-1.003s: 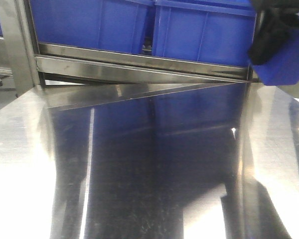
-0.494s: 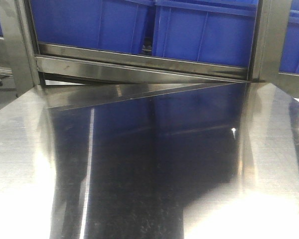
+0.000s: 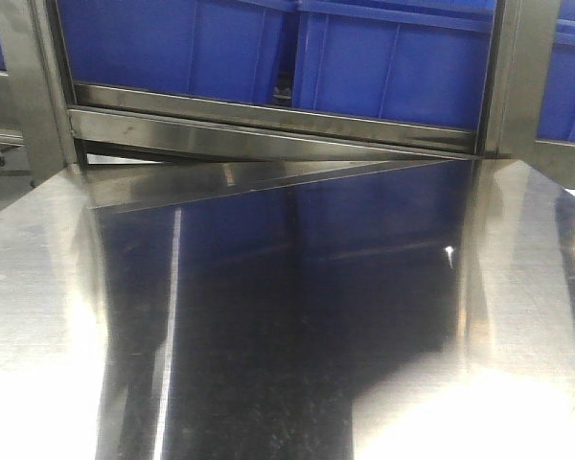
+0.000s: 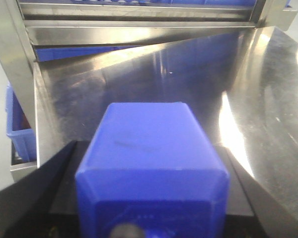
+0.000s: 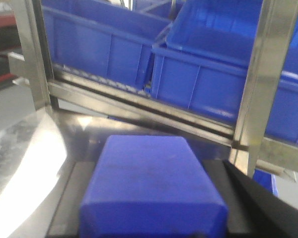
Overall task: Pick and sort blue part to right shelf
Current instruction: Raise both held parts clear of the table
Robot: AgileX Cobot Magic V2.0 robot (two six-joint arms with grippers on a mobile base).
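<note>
The right gripper (image 5: 151, 166) has its jaws closed on the part (image 5: 149, 191). In its wrist view the part fills 6 o'clock, a dark finger showing on each flank. It hangs clear of the table (image 3: 38, 287), in front of the shelf (image 5: 268, 74). Two open bins (image 5: 213, 84) sit from 11 to 2 o'clock behind the rail (image 5: 139, 111).

The left gripper (image 4: 149, 144) clamps a second block (image 4: 149, 168) of the same blue, also at 6 o'clock in its own view. This one has bevelled edges and a small round knob (image 4: 124, 230) at its near end. It hangs low over the table, short of the shelf front. I cannot tell for certain which of the two is meant for this shelf, but the right one is nearer the bins.

The front view shows neither arm, only bare steel below the shelf front.

The part looks like rigid moulded plastic: stiff, probably light and unlikely to break. Its faces are smooth, so it may slide in a loose pinch. The safest hold seems to be across the two flat sides at mid-body, as now, and away from any sloped shoulder or cap, where the pads would ride off.

The next move probably calls for lifting above the bin rim at 1 o'clock, then opening over the hollow. The upright at 3 o'clock is the likeliest thing to clip.
</note>
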